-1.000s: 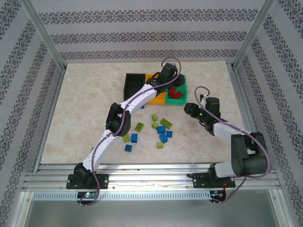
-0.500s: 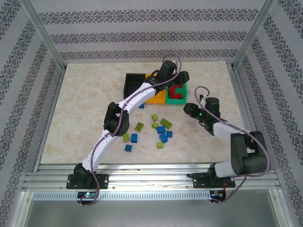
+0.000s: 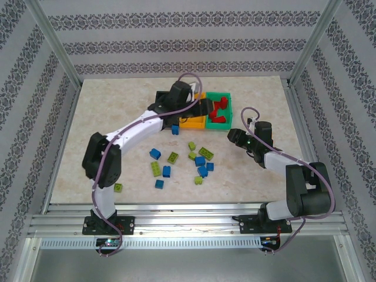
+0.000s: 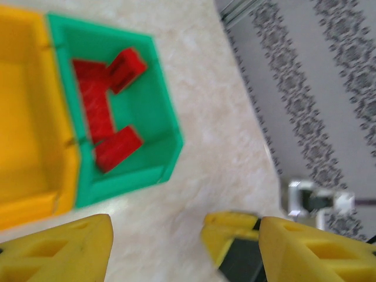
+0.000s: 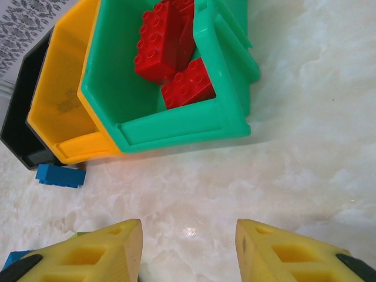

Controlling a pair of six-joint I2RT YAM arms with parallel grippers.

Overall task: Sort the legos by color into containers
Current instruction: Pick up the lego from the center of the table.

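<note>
- The left arm has swung its elbow out to the left, and the left gripper (image 3: 205, 108) has drawn back from the green bin (image 3: 228, 97) to hang over the orange-yellow bin (image 3: 191, 123).
- Its jaws stand apart with nothing between them.
- The red bricks (image 3: 220, 118) lie in the green bin, no longer covered by the arm.
- The right gripper (image 3: 233, 136) has not budged. It sits just this side of the green bin, jaws apart and empty.
- Blue and lime loose legos (image 3: 200, 160) stay scattered on the table (image 3: 106, 111). A blue brick (image 3: 155, 154) and a lime brick (image 3: 118, 187) are newly uncovered.
</note>
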